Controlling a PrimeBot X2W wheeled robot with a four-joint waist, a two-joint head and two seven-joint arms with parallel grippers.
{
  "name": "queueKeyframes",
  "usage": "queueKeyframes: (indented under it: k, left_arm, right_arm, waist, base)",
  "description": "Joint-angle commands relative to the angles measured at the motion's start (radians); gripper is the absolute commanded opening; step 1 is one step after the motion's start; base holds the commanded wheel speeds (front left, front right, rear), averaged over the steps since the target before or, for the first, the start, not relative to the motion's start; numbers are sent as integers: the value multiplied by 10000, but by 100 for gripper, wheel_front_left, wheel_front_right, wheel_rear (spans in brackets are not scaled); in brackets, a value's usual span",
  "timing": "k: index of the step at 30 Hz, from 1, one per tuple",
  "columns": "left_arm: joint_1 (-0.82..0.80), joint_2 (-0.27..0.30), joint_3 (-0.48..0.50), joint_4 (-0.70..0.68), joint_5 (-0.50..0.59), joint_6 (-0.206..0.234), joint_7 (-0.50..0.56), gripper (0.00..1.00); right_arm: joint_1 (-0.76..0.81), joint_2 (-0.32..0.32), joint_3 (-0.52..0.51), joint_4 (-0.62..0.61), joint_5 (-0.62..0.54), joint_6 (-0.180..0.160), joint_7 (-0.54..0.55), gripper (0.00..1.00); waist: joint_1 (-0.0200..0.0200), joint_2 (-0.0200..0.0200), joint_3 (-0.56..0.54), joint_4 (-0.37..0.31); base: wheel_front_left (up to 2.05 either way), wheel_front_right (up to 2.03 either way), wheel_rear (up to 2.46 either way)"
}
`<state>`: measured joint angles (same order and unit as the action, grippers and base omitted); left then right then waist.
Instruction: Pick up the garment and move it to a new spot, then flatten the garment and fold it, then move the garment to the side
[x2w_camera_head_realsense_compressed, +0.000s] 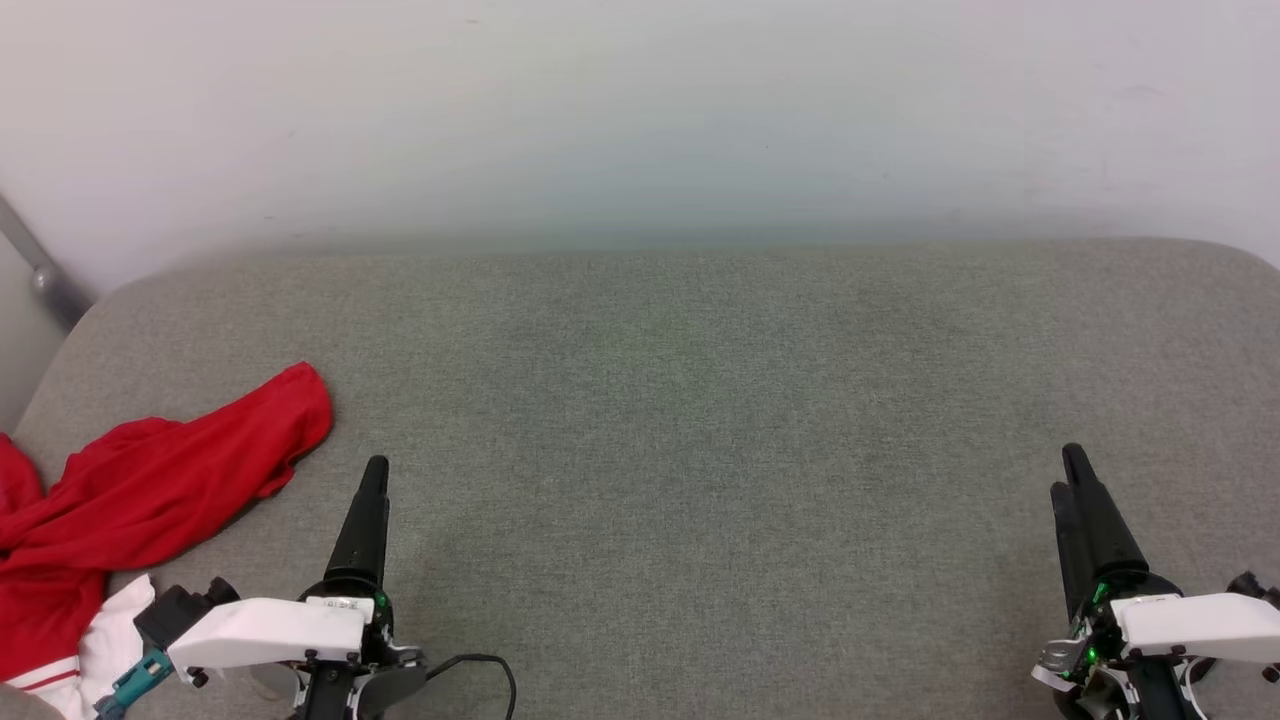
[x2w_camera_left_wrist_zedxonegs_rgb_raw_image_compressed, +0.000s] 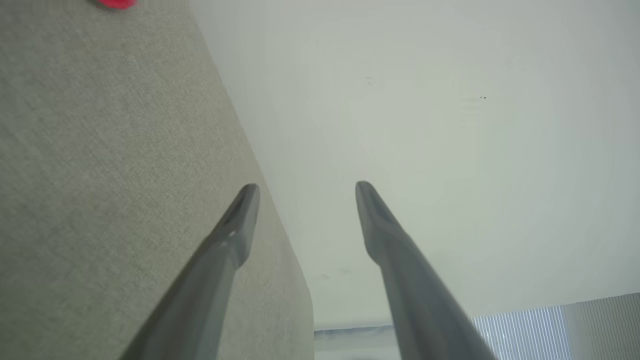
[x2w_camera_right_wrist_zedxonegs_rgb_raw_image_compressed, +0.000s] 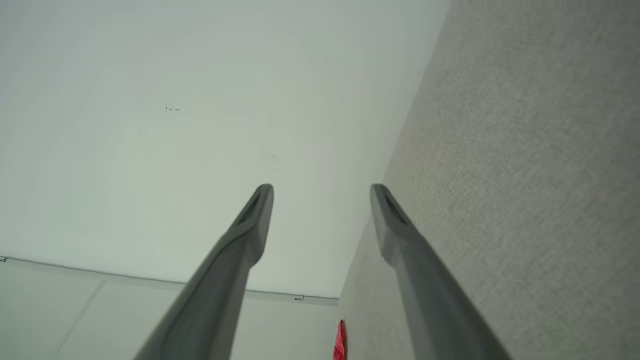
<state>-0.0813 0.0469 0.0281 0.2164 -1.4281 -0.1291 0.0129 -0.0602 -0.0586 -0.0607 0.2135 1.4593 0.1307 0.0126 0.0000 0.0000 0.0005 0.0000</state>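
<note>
The garment (x2w_camera_head_realsense_compressed: 140, 500), red with a white striped sleeve, lies crumpled at the left edge of the grey fabric surface (x2w_camera_head_realsense_compressed: 700, 420), running out of the head view. Small red bits of the garment (x2w_camera_left_wrist_zedxonegs_rgb_raw_image_compressed: 116, 3) (x2w_camera_right_wrist_zedxonegs_rgb_raw_image_compressed: 340, 345) also show in both wrist views. My left gripper (x2w_camera_head_realsense_compressed: 372, 475) hovers just right of the garment, apart from it; in the left wrist view the left gripper (x2w_camera_left_wrist_zedxonegs_rgb_raw_image_compressed: 306, 192) stands open with nothing between its fingers. My right gripper (x2w_camera_head_realsense_compressed: 1072, 470) is at the lower right, far from the garment, and the right gripper (x2w_camera_right_wrist_zedxonegs_rgb_raw_image_compressed: 322, 192) is open and empty too.
A white wall (x2w_camera_head_realsense_compressed: 640, 120) rises behind the grey surface. A grey metal bar (x2w_camera_head_realsense_compressed: 40, 270) slants at the far left. A black cable (x2w_camera_head_realsense_compressed: 490, 670) loops beside my left wrist. Wide grey surface lies between the two grippers.
</note>
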Motion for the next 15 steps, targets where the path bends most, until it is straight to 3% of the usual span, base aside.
queueKeyframes:
  k: [1, 15]
  left_arm:
    - [-265, 24, -65, -301, 571, -16, -116, 100]
    - [-249, 26, -394, -703, 3516, -18, -653, 100]
  right_arm:
    - [-146, -81, 44, -264, -437, 2, -117, 100]
    - [-59, -151, 284, -672, -3625, 1, -654, 100]
  waist:
    - [0, 0, -3, -2]
    - [0, 0, -33, -11]
  base:
    - [0, 0, 0]
    - [0, 0, 0]
